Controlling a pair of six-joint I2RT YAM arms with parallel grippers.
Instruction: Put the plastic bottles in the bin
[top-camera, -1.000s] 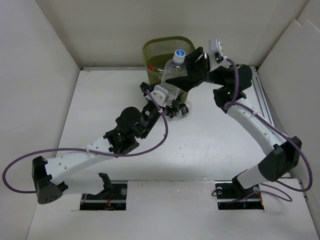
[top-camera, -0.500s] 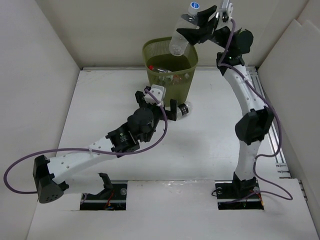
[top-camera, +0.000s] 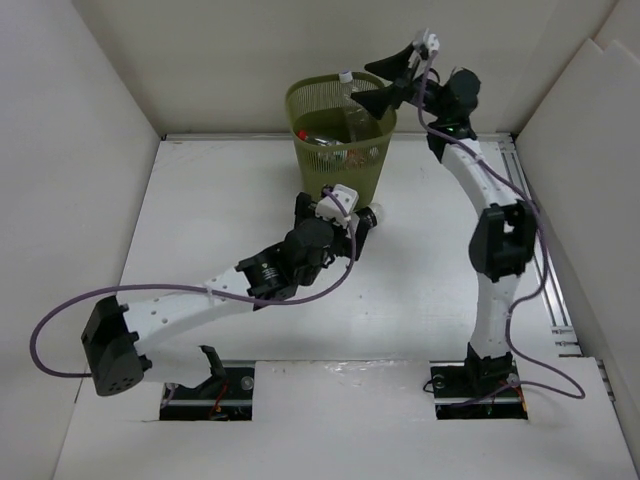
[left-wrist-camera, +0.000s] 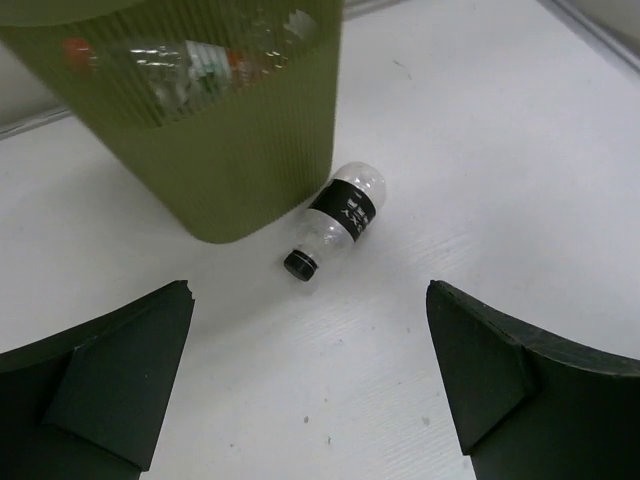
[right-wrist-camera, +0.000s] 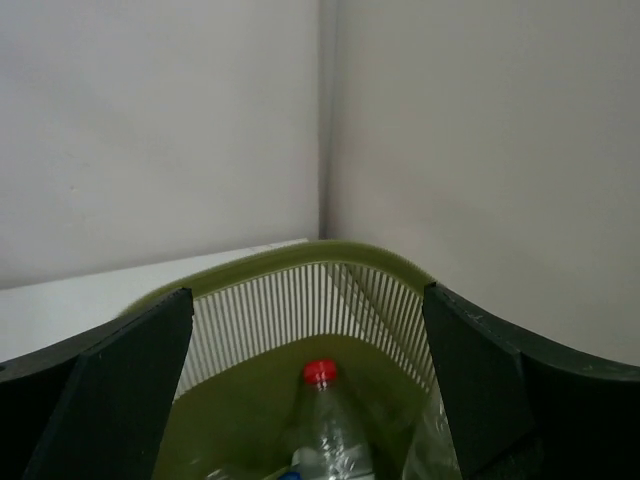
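Our left jaws, wide open and empty, face the black-labelled bottle (left-wrist-camera: 338, 222) lying on the counter (left-wrist-camera: 500, 180) beside the bin (left-wrist-camera: 230, 170), cap toward us; our right jaws gape empty over the bin.

The olive-green mesh bin (left-wrist-camera: 240, 150) fills the upper left, and several bottles (left-wrist-camera: 200, 60) show blurrily through its ribbed wall. On the white tabletop (left-wrist-camera: 480, 150) just beside the bin's base lies 1 clear bottle with a black label (left-wrist-camera: 345, 215), on its side, its black cap (left-wrist-camera: 298, 265) pointing toward the camera. The left claw (left-wrist-camera: 307, 300) hangs above, its 2 dark fingers (left-wrist-camera: 110, 390) spread wide with nothing between them.
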